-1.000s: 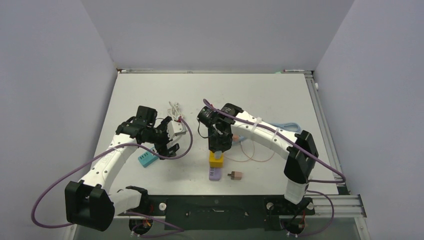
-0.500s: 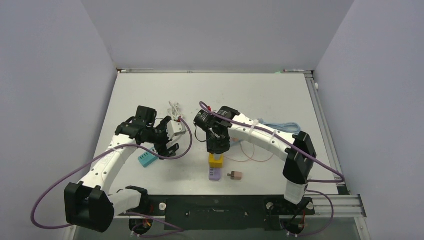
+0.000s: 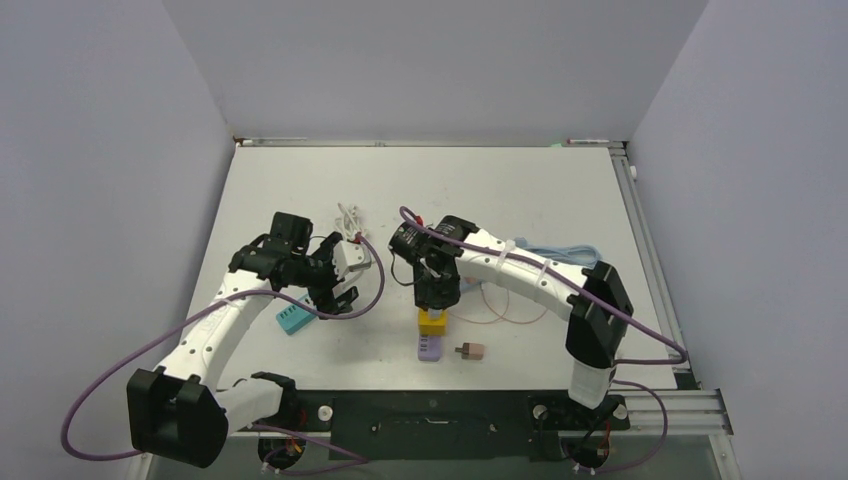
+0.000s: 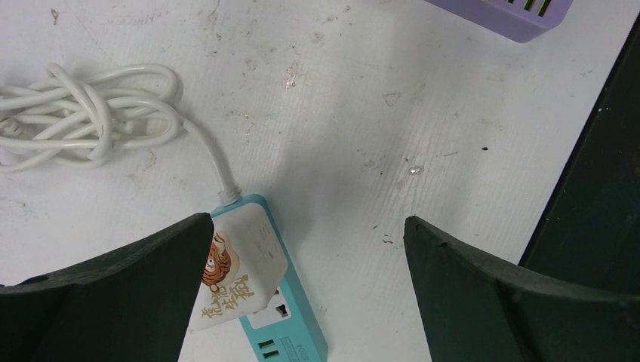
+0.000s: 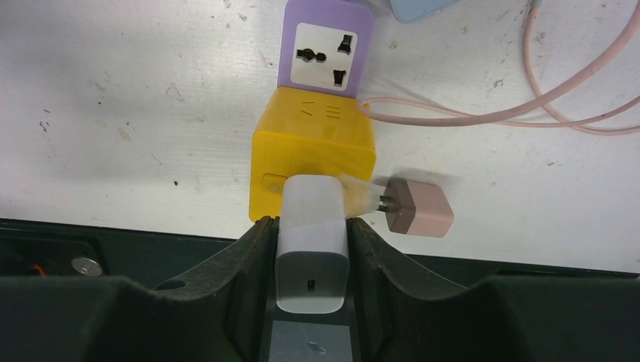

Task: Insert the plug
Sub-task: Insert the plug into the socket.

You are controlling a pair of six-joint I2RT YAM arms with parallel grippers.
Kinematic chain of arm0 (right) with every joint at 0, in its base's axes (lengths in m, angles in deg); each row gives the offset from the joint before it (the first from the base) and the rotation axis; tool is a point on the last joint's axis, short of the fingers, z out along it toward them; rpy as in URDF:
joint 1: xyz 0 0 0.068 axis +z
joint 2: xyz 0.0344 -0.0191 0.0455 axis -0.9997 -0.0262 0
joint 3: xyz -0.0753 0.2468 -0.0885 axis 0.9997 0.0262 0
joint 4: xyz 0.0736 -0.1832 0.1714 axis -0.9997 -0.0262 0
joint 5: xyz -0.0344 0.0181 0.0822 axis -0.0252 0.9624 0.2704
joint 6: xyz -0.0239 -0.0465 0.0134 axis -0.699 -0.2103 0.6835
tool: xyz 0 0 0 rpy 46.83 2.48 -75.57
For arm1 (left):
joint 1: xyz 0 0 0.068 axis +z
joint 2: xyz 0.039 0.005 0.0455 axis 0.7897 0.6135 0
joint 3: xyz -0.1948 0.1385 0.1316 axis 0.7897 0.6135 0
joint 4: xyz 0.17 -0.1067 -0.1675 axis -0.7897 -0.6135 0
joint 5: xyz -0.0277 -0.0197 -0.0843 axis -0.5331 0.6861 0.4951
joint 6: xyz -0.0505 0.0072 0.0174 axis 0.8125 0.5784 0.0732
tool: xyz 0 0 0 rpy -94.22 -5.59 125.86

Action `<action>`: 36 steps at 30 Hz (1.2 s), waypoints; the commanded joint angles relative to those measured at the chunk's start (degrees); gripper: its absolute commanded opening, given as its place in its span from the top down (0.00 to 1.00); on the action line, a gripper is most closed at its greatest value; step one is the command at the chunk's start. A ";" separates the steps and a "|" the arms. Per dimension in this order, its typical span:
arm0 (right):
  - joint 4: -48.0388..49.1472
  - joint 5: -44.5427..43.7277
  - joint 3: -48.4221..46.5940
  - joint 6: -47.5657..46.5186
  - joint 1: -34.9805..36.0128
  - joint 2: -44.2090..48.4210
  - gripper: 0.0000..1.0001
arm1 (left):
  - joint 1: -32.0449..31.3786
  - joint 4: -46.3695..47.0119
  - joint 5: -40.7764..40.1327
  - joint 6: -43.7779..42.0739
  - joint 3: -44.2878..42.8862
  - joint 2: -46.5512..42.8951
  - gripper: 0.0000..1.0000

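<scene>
Currently the right hand (image 5: 311, 223) is clamped on the white plug (image 5: 312, 249), one finger on each side face. The plug's USB port end points back toward the wrist camera. Its front end sits at the near top edge of the yellow block (image 5: 313, 143). Can't tell from either view whether the prongs are seated.

The yellow block butts against the purple socket block (image 5: 326, 53), which has one empty universal outlet facing up. In the top view the right hand (image 3: 437, 293) is straight over the yellow block (image 3: 432, 320), with the purple socket block (image 3: 430, 348) on its near side.

A pink adapter (image 5: 419, 207) lies just beside the yellow block with its prongs pointing at the plug. A pink cable (image 5: 528, 105) loops across the surface (image 3: 500, 190) past the block.

The left hand (image 4: 306, 226) is spread wide with nothing between its fingers, hovering above the surface. Below it is a teal power strip (image 4: 290, 332) with a white adapter (image 4: 238, 271) plugged in, which carries a tiger sticker. The strip's white cord (image 4: 83, 113) is bundled in a loose coil nearby. In the top view the left hand (image 3: 335, 280) is well apart from the right one, with the teal strip (image 3: 292, 318) near it.
</scene>
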 commanded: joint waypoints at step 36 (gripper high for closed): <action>-10.91 -2.47 -13.67 -5.29 0.53 -7.43 0.06 | 0.02 -1.32 2.73 1.08 -2.56 -1.26 0.04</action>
